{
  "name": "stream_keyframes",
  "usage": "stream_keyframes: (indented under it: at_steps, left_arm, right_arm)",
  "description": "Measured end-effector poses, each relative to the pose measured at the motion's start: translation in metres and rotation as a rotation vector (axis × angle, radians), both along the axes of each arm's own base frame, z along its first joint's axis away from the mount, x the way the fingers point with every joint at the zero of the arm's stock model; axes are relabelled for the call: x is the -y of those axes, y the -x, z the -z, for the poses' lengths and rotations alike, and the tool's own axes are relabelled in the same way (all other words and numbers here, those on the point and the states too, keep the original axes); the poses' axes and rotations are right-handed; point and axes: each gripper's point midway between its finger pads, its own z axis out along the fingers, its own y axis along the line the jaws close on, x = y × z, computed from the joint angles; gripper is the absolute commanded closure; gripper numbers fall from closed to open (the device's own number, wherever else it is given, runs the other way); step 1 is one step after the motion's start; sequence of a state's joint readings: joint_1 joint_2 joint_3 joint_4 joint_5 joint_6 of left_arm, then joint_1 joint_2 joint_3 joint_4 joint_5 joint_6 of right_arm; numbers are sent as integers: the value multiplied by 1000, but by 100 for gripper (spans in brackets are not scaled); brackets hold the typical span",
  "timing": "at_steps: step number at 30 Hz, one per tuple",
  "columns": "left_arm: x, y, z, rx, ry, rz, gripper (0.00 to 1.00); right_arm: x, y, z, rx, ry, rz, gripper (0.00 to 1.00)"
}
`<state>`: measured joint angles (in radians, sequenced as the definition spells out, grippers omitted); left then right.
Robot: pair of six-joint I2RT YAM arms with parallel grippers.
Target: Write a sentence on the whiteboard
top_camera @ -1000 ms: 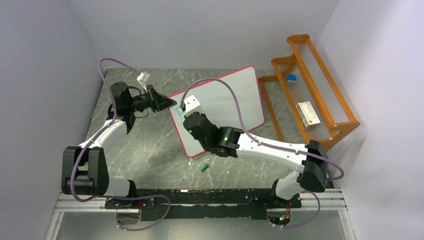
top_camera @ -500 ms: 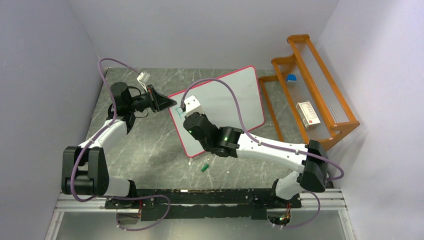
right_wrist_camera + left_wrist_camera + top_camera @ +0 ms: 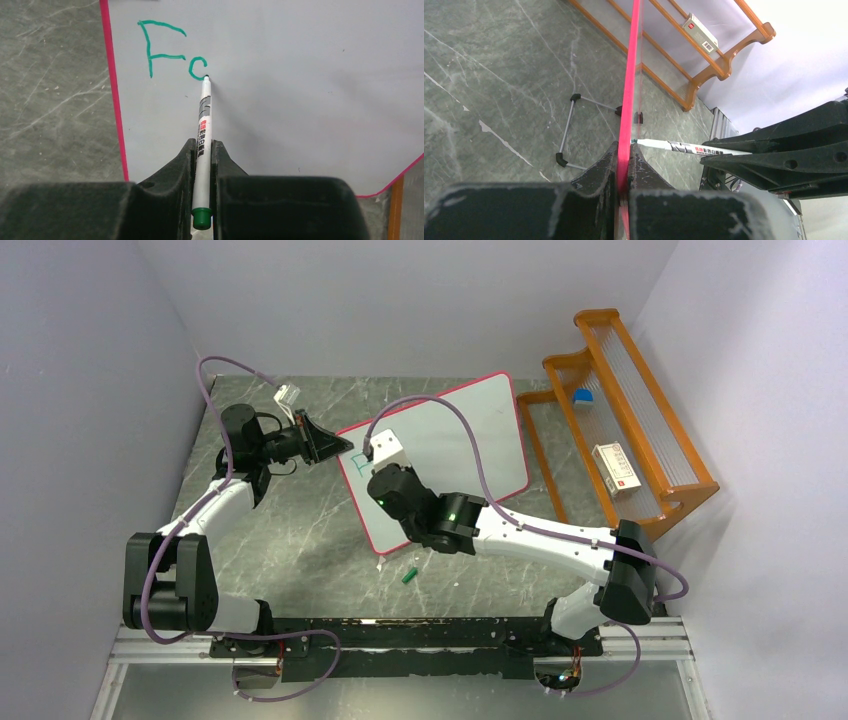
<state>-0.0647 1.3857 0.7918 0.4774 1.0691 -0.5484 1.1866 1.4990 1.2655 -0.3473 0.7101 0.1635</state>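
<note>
Since a second ago the right gripper (image 3: 202,145), clamped on the marker (image 3: 204,117), has edged slightly across the whiteboard (image 3: 470,430), which stands around the middle of the table, with the marker tip touching the sentence's (image 3: 165,57) green "Fc", while the left gripper (image 3: 623,152) pinches the board's left frame.

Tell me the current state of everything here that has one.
whiteboard: propped upright, edge clamped.
sentence: only "F" and part of a second letter.
marker: uncapped, tip touching whiteboard.
left gripper: shut on whiteboard.
right gripper: shut on marker.
</note>
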Motion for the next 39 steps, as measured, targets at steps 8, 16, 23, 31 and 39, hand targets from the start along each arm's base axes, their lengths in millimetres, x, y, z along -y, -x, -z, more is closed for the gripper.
stream_keyframes:
  at_steps: [8, 16, 23, 31, 39]
  left_arm:
    - [0, 0, 0, 0, 0, 0, 95]
    - [0, 0, 0, 0, 0, 0, 95]
    - [0, 0, 0, 0, 0, 0, 95]
    - [0, 0, 0, 0, 0, 0, 95]
    - [0, 0, 0, 0, -1, 0, 95]
  right_arm:
    - [1, -6, -7, 22, -21, 17, 100]
    - [0, -9, -11, 31, -40, 20, 100]
    - [-1, -9, -10, 29, -41, 18, 100]
    - [-2, -8, -10, 25, -43, 11, 100]
    - [-3, -8, -10, 22, -45, 5, 100]
